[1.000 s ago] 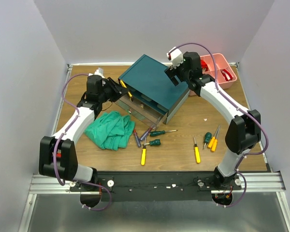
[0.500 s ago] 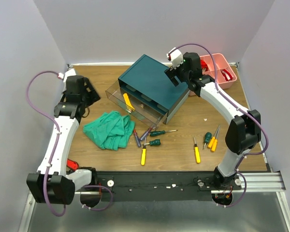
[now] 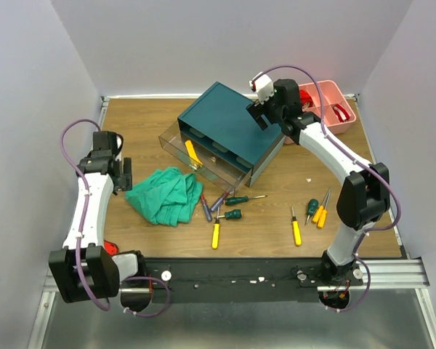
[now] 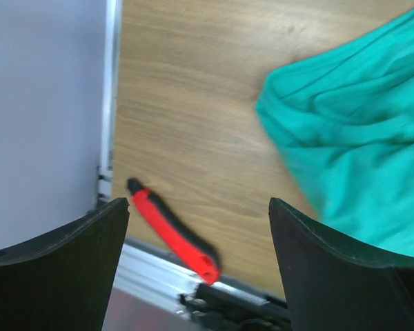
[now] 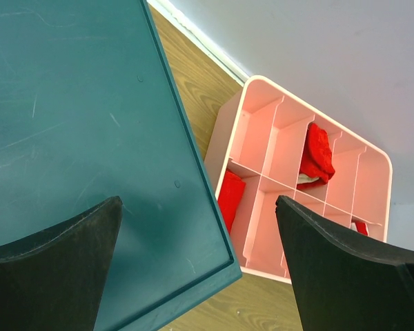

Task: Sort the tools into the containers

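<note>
- You'll find the box (image 3: 229, 127) at the back of the table (image 3: 276, 185), near the middle, with one drawer (image 3: 203, 167) pulled out toward you.
- One utility knife lies in that drawer.
- The divided tray (image 3: 327, 83) sits just right of the box, in the back right corner.
- The cloth (image 3: 166, 195) lies in front of the drawer, to its left.
- A cluster of screwdrivers (image 3: 221, 209) lies just right of the cloth, and another group of screwdrivers (image 3: 314, 214) lies well apart, further right.
- Your left gripper (image 3: 123, 174) hangs left of the cloth, and your right gripper (image 3: 258, 116) hangs over the box's right end.
</note>
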{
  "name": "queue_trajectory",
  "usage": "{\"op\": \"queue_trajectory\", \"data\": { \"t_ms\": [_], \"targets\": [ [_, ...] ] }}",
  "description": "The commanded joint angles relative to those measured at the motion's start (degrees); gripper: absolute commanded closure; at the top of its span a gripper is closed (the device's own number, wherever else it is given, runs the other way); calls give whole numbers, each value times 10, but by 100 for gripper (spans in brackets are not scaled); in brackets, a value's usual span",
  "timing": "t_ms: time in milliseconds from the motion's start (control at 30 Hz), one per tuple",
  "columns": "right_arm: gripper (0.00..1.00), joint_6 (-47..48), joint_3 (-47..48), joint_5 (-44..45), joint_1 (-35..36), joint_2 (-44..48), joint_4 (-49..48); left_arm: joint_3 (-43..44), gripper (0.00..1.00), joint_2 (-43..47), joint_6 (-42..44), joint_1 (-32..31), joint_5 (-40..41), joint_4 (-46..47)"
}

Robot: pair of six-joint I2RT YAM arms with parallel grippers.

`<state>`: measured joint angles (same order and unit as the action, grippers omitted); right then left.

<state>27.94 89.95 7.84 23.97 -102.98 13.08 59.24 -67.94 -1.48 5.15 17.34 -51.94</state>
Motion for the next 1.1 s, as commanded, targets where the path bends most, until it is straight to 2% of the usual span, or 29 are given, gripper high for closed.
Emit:
{"op": "queue_trajectory", "data": {
  "t_ms": [0,100,133,167,233,267,367,467,567,600,733,867,1000,1067],
  "targets": [
    [0,0,23,-9,4,-13,6,-27,9,10,177,37,-49,-68],
    [0,-3,28,-10,4,-18,12,-127,12,94,244,50,-66,-48],
    [0,-4,30,-12,4,-20,14,-152,14,127,303,52,-72,-27],
    [0,-5,32,-12,4,-22,17,-197,16,195,333,53,-80,-21],
    [0,-8,37,-13,4,-26,20,-247,18,262,397,53,-74,-9],
    [0,-9,39,-13,5,-27,22,-257,19,312,414,53,-72,-12],
    [0,-12,43,-17,5,-33,27,-282,23,353,432,54,-31,-34],
    [0,-15,38,-19,6,-35,27,-305,25,352,414,55,25,-61],
    [0,-14,36,-21,8,-35,29,-324,21,312,371,58,52,-85],
    [0,-15,37,-22,8,-35,31,-326,21,298,338,59,47,-89],
    [0,-14,42,-21,9,-41,39,-337,20,247,293,85,57,-77],
    [0,-13,47,-21,9,-48,41,-353,17,233,315,163,33,-69],
    [0,-13,51,-18,19,-54,41,-384,16,215,376,226,21,-28],
    [0,-10,55,-17,22,-56,42,-402,16,199,399,239,20,4]
  ]
}}
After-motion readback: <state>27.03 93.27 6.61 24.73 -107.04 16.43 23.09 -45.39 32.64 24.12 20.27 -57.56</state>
